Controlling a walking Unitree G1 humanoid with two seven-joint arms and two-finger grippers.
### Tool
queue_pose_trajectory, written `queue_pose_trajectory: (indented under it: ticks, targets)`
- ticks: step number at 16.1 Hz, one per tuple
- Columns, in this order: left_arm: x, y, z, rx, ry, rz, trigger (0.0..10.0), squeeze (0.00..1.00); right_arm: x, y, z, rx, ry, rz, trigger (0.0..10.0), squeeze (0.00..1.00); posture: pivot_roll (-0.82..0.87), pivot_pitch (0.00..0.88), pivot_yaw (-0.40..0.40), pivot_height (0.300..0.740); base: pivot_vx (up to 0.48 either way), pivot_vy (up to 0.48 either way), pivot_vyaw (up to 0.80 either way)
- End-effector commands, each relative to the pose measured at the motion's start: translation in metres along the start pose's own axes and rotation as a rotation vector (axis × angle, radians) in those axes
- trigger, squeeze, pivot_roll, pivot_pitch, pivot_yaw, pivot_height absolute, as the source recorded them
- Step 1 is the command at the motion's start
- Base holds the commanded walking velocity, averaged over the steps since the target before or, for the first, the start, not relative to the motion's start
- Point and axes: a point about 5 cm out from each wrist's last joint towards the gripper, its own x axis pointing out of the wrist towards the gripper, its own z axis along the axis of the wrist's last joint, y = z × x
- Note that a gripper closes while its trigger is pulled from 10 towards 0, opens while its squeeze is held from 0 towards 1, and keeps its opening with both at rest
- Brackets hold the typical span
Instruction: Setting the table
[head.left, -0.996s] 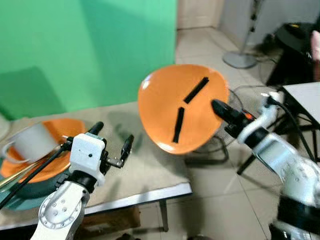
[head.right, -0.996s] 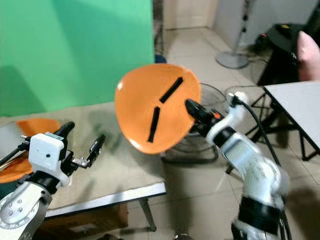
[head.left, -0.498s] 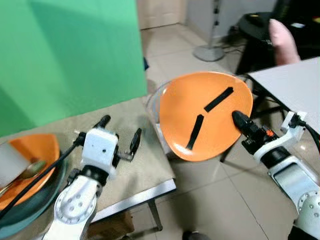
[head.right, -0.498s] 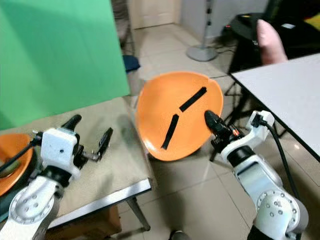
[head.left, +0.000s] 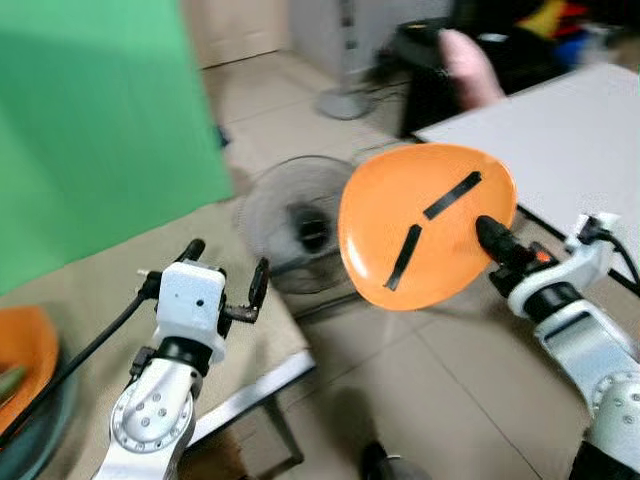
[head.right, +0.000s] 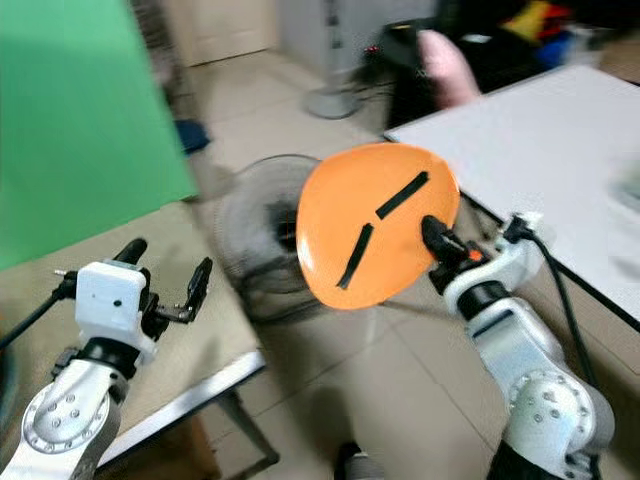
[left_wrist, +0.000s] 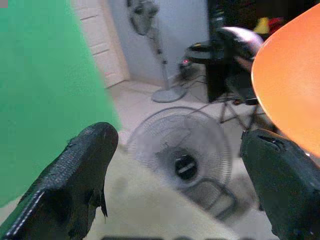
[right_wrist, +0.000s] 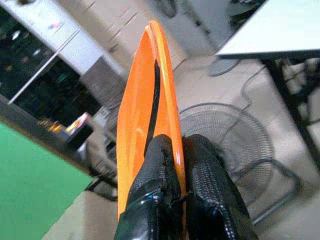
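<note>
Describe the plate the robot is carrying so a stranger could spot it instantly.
Look between the beige table and the white table, above the tiled floor. There the right gripper pinches an orange plate by its rim, held nearly upright. Two black strips on its face mark it.

beige cloth-covered table (head.left: 90, 300) at the robot's left carries a partly visible orange plate (head.left: 18, 350) at its far-left edge. tiled floor (head.left: 430, 390) carries a round wire-grille fan (head.left: 300, 225).

A floor fan (head.left: 300, 225) lies on the tiled floor (head.left: 450, 390), beside the green backdrop (head.left: 90, 130).
</note>
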Motion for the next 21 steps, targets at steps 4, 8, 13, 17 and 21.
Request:
queue_pose_trajectory:
  ticks: [4,8,13,17,21]
  targets:
    - [-0.002,0.006,0.003,-0.001,-0.009,0.048,10.0,0.0,0.007,0.009,-0.001,-0.037,0.019,0.005,10.0,0.0,-0.07,0.008,0.027,0.74,0.0,0.0,-0.77]
    - [-0.002,0.008,0.005,0.004,-0.026,0.061,10.0,0.0,0.014,0.014,-0.001,-0.049,0.038,0.016,10.0,0.0,-0.07,0.006,0.021,0.74,0.0,0.0,-0.76]
    - [-0.005,0.013,0.007,0.001,-0.031,0.047,10.0,0.0,0.021,0.019,-0.015,-0.063,0.111,0.034,10.0,0.0,-0.06,0.004,0.018,0.74,0.055,0.0,-0.31]
    - [-0.006,0.014,0.008,-0.002,-0.033,0.038,10.0,0.0,0.03,0.023,-0.018,-0.054,0.135,0.044,10.0,0.0,-0.05,0.009,0.015,0.74,0.339,0.0,0.0]
    - [-0.006,0.017,0.009,0.002,-0.034,0.032,10.0,0.0,0.036,0.029,-0.023,-0.017,0.172,0.086,10.0,0.0,-0.04,0.015,0.013,0.74,0.403,0.0,0.0]
